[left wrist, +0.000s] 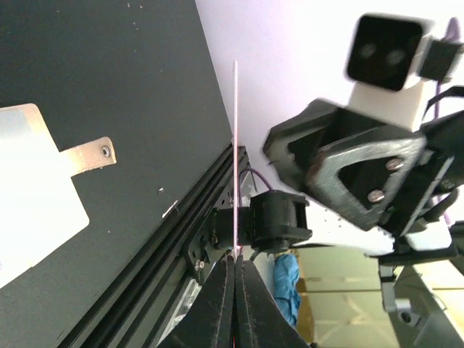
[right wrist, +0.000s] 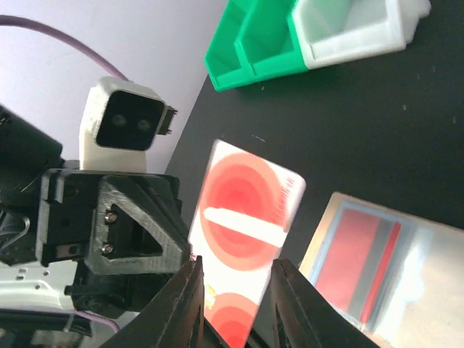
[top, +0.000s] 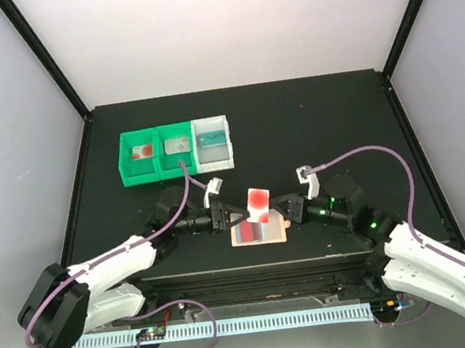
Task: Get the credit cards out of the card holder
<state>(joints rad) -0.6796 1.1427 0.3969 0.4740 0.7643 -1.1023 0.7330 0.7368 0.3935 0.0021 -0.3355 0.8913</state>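
A white credit card with red circles (top: 258, 202) stands tilted above the card holder (top: 257, 233), a flat tan wallet lying open on the black table. My left gripper (top: 240, 217) is shut on the card's left edge. In the left wrist view the card (left wrist: 235, 145) shows edge-on, rising from the shut left gripper (left wrist: 236, 262). My right gripper (top: 278, 211) faces it from the right. Its fingers (right wrist: 188, 290) stand apart with the card (right wrist: 246, 217) showing in the gap of the right gripper (right wrist: 233, 272). A red card (right wrist: 359, 257) lies in a pocket of the holder (right wrist: 428, 283).
At the back left stand two joined green bins (top: 124, 162) and a white bin (top: 230, 144), each with a card inside. The holder's tab (left wrist: 87, 154) points to the right. Black frame posts rise at the back corners.
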